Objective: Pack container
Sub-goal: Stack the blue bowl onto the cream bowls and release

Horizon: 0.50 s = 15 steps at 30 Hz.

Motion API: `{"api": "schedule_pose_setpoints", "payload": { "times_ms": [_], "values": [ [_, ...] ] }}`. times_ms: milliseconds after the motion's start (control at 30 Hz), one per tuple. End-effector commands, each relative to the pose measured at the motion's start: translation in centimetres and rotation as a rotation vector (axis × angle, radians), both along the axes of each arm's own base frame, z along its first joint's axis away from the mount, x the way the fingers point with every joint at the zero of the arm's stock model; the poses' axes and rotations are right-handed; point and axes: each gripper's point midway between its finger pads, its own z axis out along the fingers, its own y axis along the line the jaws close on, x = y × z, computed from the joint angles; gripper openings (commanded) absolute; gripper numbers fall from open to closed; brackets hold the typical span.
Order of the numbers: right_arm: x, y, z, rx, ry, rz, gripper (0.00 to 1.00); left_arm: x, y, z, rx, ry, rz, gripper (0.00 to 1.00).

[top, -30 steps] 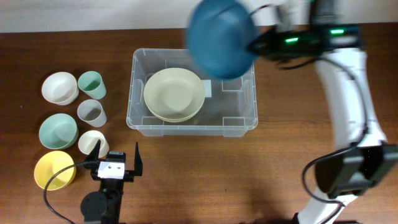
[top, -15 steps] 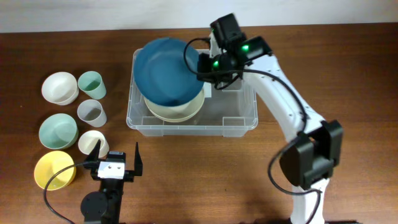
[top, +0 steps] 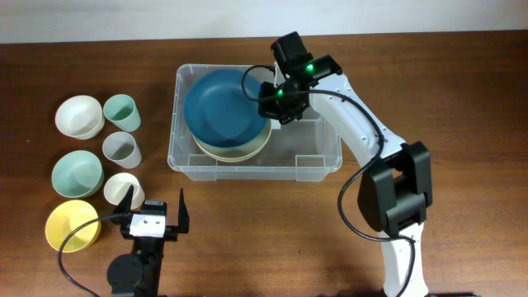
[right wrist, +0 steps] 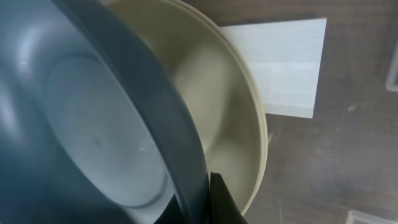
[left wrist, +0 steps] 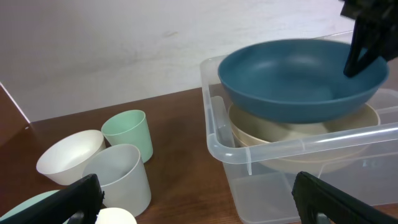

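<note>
Under the blue bowl, the cream bowl is mostly hidden; right claw clamps the blue rim at 3 o'clock (left claw apart); clear, rectangular container.

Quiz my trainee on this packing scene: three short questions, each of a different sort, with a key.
1. True or false: the blue bowl lies outside the container.
2. The lower bowl in the container is: A cream; B red; C black.
3. Fill in: the ____ gripper holds the blue bowl by its rim.
Key: 1 false; 2 A; 3 right, the right gripper.
</note>
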Motion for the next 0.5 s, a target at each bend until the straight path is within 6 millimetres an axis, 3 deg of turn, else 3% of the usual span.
{"api": "schedule_pose_setpoints", "payload": {
  "times_ms": [0, 300, 467],
  "values": [
    [0.1, 0.1, -1.3, -0.005, 0.029, -0.019, 0.07, 0.0, -0.1, -0.2, 0.012, -0.002, -0.005, 1.00],
    [-0.3, 0.2, -2.4, -0.005, 0.061, -0.012, 0.59, 0.0, -0.1, -0.2, 0.012, -0.002, -0.005, 1.00],
    [-0.4, 0.2, -2.4, -0.007, 0.060, -0.009, 0.70, 0.0, -0.1, -0.2, 0.012, -0.002, -0.005, 1.00]
  ]
}}
